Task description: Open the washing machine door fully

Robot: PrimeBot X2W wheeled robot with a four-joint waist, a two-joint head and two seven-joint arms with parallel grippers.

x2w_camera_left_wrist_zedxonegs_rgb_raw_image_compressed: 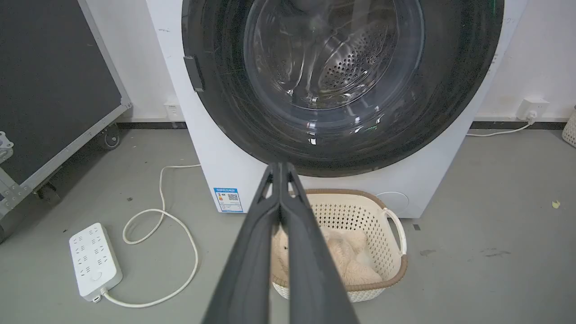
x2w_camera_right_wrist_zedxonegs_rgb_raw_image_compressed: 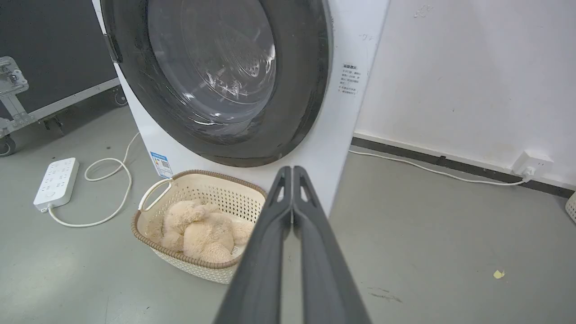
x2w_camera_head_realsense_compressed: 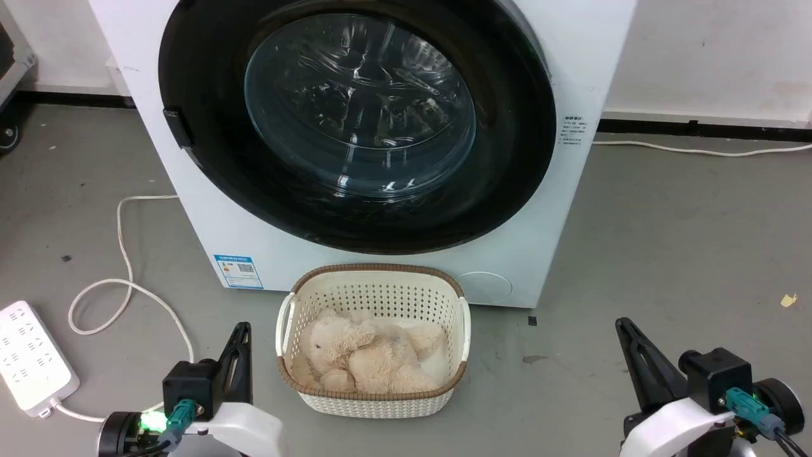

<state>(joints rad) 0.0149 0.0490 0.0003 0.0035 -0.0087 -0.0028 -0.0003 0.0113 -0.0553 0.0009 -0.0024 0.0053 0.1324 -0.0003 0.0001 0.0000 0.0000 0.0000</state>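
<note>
On the grey concrete floor at far left lies a white multi-socket power strip, its pale cable looping toward the machine. Just right of it, low in the head view, the left tool points upward with its two long dark fingers pressed together on nothing; the left wrist view shows the tips meeting.

Next comes the big white front-loading washing machine. Its large round glossy black door with the bulging glass window sits shut, flush against the white front. A small black latch tab sits on the door's left edge, so the hinge is probably on the right, though I cannot see it.

The task looks unstarted, and reaching that tab is the step in hand. The left tool is the nearer one. It should rise to the tab, spread its fingers, catch the door's edge there, and then pull along the hinge's arc rather than straight back.

The perforated steel drum looks empty through the glass, though reflections blur it. Just before the machine's foot stands a cream perforated plastic basket with a brown woven rim, holding one slumped beige plush toy. The door's lower rim appears to sit above the basket, so the swing should clear it.

At far right the right tool is likewise closed and empty.
</note>
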